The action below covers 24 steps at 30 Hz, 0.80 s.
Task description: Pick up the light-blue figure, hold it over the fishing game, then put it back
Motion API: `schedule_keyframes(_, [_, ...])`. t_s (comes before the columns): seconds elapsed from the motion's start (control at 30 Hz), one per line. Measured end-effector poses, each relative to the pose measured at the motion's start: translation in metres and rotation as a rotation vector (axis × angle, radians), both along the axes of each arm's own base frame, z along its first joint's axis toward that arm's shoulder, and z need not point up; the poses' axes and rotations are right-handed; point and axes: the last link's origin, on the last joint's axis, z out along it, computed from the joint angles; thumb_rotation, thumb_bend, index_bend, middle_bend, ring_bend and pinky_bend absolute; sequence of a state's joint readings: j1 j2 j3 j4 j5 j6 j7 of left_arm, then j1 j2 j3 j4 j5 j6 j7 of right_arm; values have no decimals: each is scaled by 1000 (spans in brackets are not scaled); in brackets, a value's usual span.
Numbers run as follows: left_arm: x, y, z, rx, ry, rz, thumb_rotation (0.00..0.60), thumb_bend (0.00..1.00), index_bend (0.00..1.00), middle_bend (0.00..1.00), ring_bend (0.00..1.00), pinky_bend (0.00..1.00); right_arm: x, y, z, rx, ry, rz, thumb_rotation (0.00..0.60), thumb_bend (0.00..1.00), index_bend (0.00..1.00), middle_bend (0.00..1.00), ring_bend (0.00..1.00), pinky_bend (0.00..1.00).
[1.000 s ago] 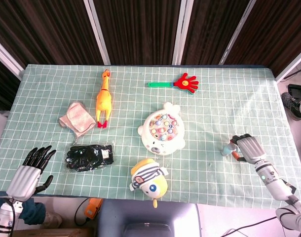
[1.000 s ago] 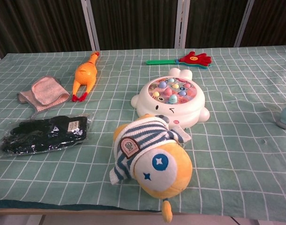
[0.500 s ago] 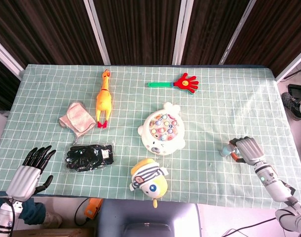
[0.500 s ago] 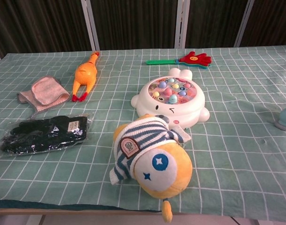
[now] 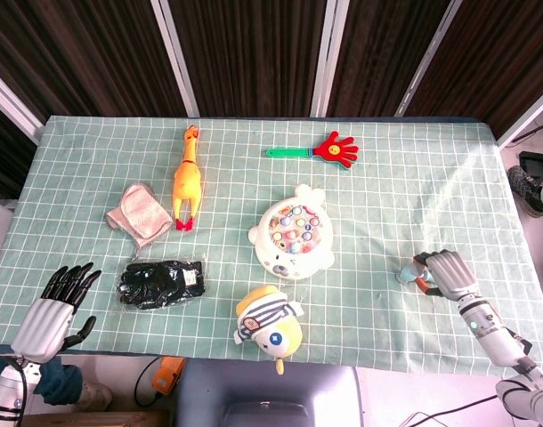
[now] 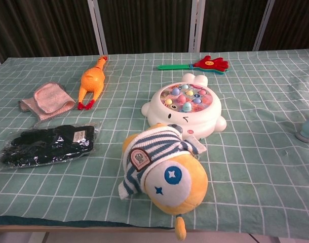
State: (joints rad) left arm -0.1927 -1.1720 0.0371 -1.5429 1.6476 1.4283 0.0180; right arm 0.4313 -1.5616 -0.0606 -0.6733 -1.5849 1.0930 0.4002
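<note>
Right hand (image 5: 446,272) lay at the near right of the table (image 5: 414,178), fingers curled over the light-blue figure (image 5: 408,271), which rested on the cloth; whether they gripped it or only touched it could not be told. The fishing game (image 5: 292,236) sat at centre, well apart from the figure. Left hand (image 5: 58,302) hovered at the near left corner, fingers spread and holding nothing. Rubber chicken (image 5: 186,178), pink cloth (image 5: 138,214), black gloves (image 5: 162,282), plush toy (image 5: 270,327) and red hand clapper (image 5: 320,149) lay about.
</note>
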Motion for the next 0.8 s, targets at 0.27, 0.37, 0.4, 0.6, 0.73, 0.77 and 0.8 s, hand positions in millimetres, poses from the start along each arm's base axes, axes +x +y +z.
schedule_keyframes(0.27, [1, 2, -2, -5, 3, -2, 600, 392, 0, 0, 0, 0, -2, 0, -3, -2, -29, -16, 600, 649, 1000, 645, 686, 705])
schedule_keyframes(0.37, [1, 2, -2, -5, 3, -3, 600, 392, 0, 0, 0, 0, -3, 0, -3, -2, -40, -18, 600, 649, 1000, 646, 689, 707])
schedule_keyframes(0.4, [1, 2, -2, -4, 2, -3, 600, 392, 0, 0, 0, 0, -3, 0, -2, -2, -44, -19, 600, 649, 1000, 646, 689, 707])
schedule_keyframes(0.6, [1, 1, -1, -2, 0, -4, 600, 392, 0, 0, 0, 0, -4, 0, -3, 6, -65, -27, 600, 648, 1000, 651, 699, 722])
schedule_keyframes(0.73, [1, 1, -1, -2, 0, -3, 600, 392, 0, 0, 0, 0, -4, 0, -3, 14, -72, -27, 600, 647, 1000, 654, 704, 728])
schedule_keyframes(0.77, [1, 1, -1, -2, 0, -3, 600, 392, 0, 0, 0, 0, -4, 0, -2, 13, -73, -27, 600, 647, 1000, 654, 705, 728])
schedule_keyframes(0.8, [1, 1, -1, -1, -1, -3, 600, 392, 0, 0, 0, 0, -3, 0, -1, 9, -79, -26, 600, 648, 1000, 654, 705, 728])
